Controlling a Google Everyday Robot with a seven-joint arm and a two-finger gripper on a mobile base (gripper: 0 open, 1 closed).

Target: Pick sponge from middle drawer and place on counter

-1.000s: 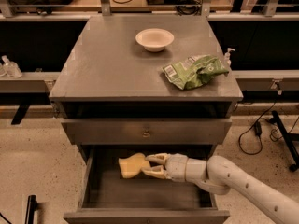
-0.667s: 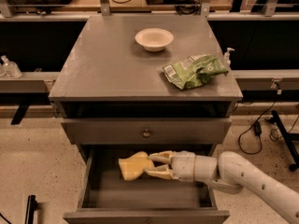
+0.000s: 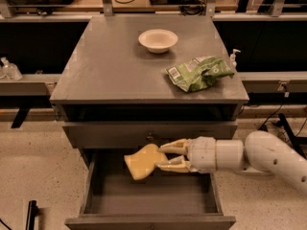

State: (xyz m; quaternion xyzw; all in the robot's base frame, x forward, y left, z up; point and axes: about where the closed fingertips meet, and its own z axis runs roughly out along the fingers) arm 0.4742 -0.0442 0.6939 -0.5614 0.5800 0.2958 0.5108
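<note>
Jaws clamp sponge above middle drawer; counter grey, floor apparently speckled.

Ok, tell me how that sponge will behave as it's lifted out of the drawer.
Probably soft: the sponge looks pinched where the gripper clamps its edge. Likely light, since it hangs over the middle drawer from that edge grip alone. It may flex or sag.

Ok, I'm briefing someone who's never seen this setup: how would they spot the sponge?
Find the grey cabinet and its open middle drawer at the bottom. Over that drawer the gripper, reaching in from the right side of the view, holds the sponge. It is the only pale yellow foam block; the white bowl and green snack bag sit on the counter.
</note>
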